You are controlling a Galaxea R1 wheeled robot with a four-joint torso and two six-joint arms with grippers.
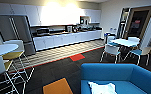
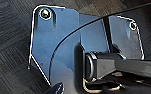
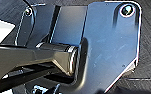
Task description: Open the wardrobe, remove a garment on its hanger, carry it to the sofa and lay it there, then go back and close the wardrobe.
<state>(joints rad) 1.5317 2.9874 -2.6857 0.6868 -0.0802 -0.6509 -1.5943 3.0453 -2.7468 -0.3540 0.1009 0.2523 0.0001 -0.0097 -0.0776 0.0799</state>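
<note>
White shirt (image 1: 102, 88) lies crumpled on the seat of the blue sofa (image 1: 121, 75) at about five o'clock, nearest of all. An orange floor tile (image 1: 57, 87) sits at six o'clock, just beside the sofa. White chairs ring a small table (image 1: 124, 42) at two o'clock; kitchen cabinets (image 1: 66, 40) and a steel fridge (image 1: 14, 31) stand from twelve to ten. Whether either pincer is open or closed, I cannot tell.
</note>
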